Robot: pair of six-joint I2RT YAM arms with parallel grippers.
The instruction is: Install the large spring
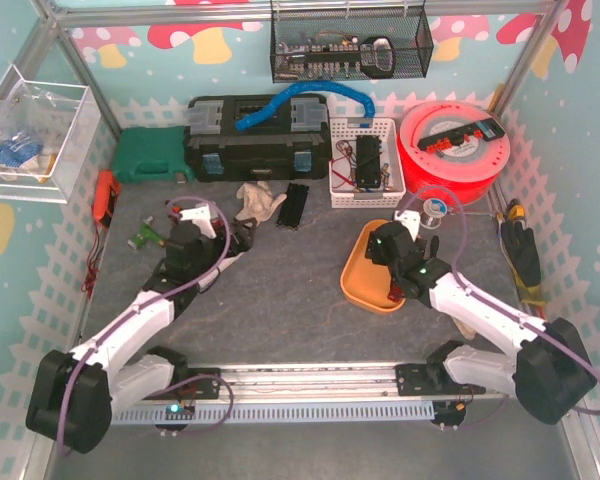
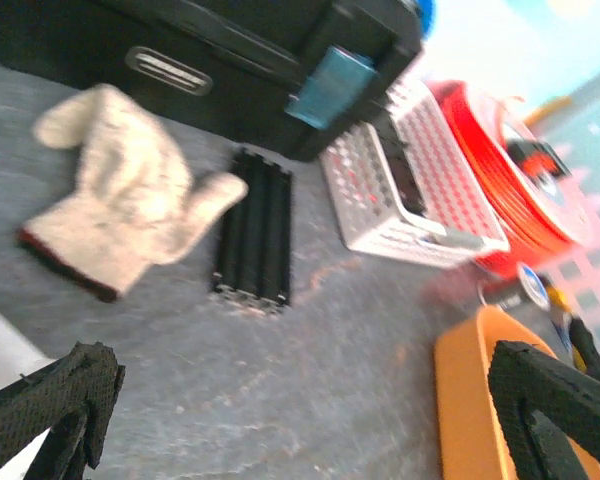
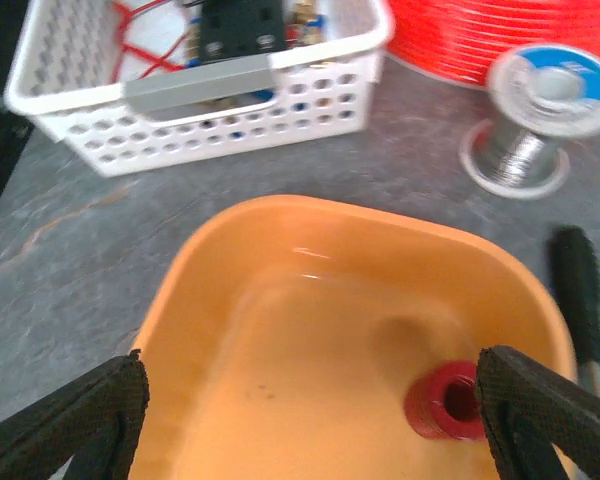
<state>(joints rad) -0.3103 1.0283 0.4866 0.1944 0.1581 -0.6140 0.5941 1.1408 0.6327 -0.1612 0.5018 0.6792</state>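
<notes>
The right arm is hanging over the orange tray (image 3: 230, 260), right of centre on the counter (image 3: 70, 230). The right fingers (image 3: 80, 420) are spread wide, one pad at each lower corner of the wrist view, gripping nothing. A small red ring-shaped part (image 3: 448, 402) is lying on the tray floor, towards its near right corner. It is sitting between the two pads, far over to the right, just beside the inner edge of the right-hand pad. Whether pad and part are touching I cannot tell, nor whether this red piece is the large spring itself.

Beyond the tray's far rim, a white basket (image 3: 200, 90) is standing to the left and a solder spool (image 3: 535, 120) to the right, in front of the red filament reel (image 3: 460, 40). A black brush (image 3: 578, 290) is lying just outside the tray's right rim.

Over on the left, the left fingers (image 2: 60, 410) are gaping wide too, with only bare counter between them. They are pointing towards a white glove (image 2: 120, 210) and a black ribbed block (image 2: 255, 230) lying side by side in front of the black toolbox (image 2: 230, 50). The tray's edge is showing behind the right-hand pad, so the red part is lying well apart from this pair.
</notes>
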